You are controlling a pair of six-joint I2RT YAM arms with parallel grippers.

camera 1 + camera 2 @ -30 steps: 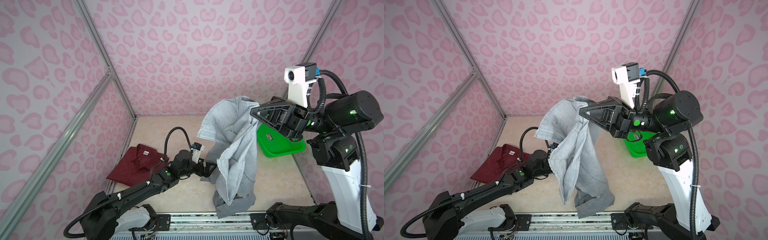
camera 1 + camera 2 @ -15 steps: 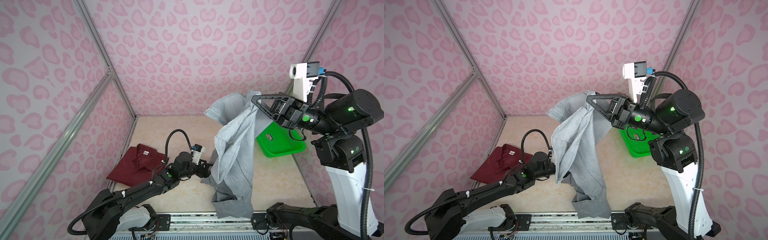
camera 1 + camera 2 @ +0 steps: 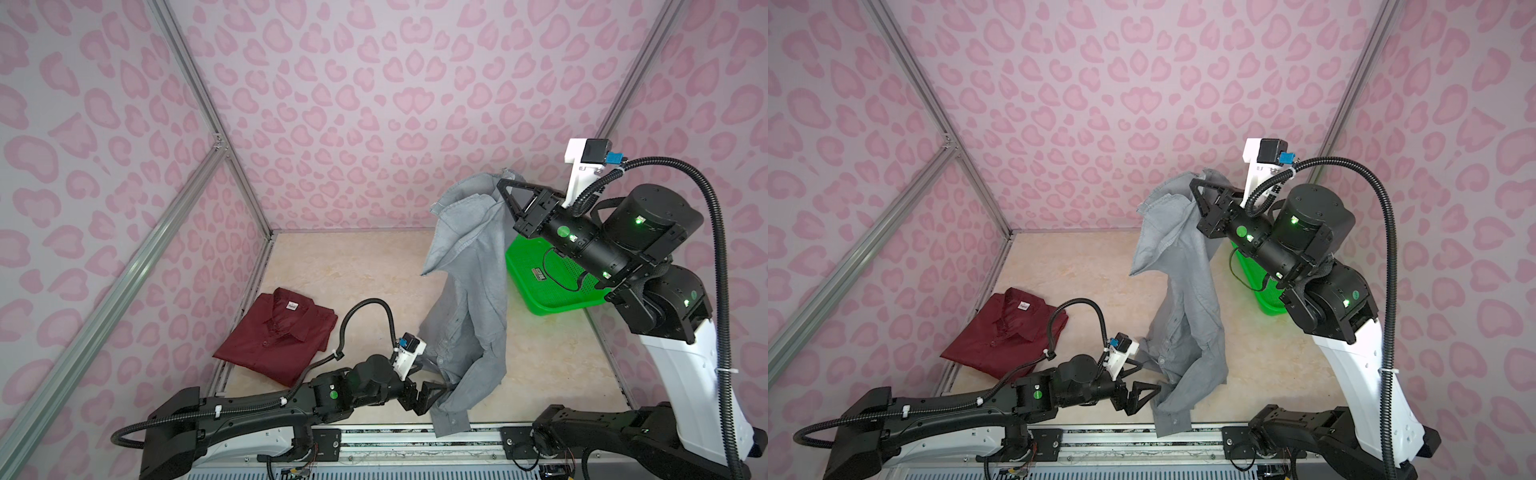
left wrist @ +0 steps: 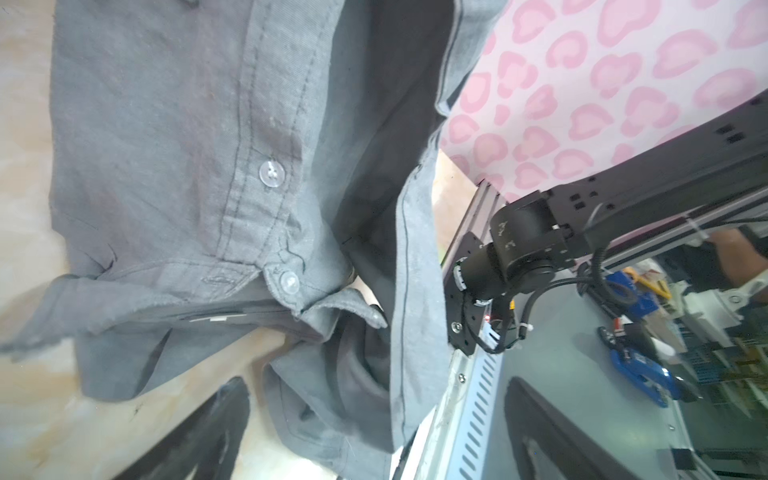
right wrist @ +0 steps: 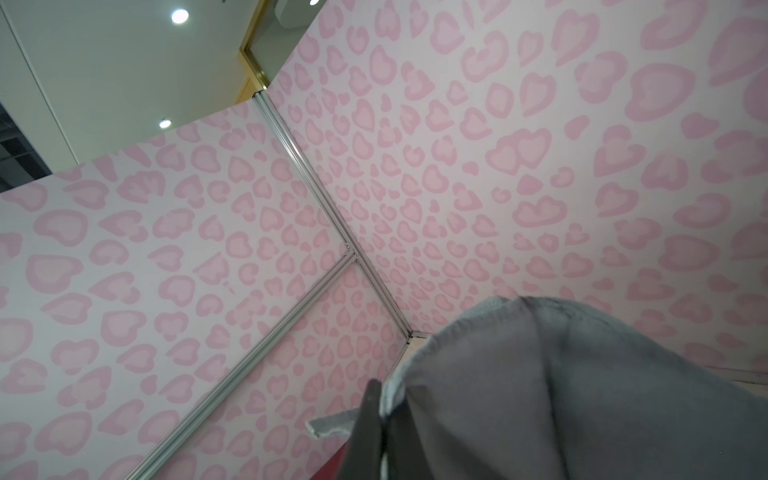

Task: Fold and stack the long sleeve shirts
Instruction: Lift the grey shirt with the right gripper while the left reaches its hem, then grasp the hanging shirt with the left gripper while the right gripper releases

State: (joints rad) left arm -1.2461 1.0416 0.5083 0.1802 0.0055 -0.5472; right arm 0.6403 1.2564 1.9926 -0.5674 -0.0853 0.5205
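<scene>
1. Pink heart-print walls [image 3: 374,104] box in a beige tabletop [image 3: 353,270]. The maroon shirt [image 3: 278,332] lies folded at its left, close beside the left arm.
2. The right gripper [image 3: 501,188] is raised high, its jaws pinched tight on the top of the grey shirt [image 3: 465,291], in front of the green basket [image 3: 540,270].
3. The grey shirt hangs with its long axis vertical, and its lower end is bunched on the tabletop at the near edge.
4. The left gripper [image 3: 1148,377] is low with jaws spread wide and nothing pinched. The button placket and hem sit right in front of it, with cloth reaching in between the fingers.
5. The left arm is nearer that lower end, so the likely next move is to close on a hem corner.
</scene>
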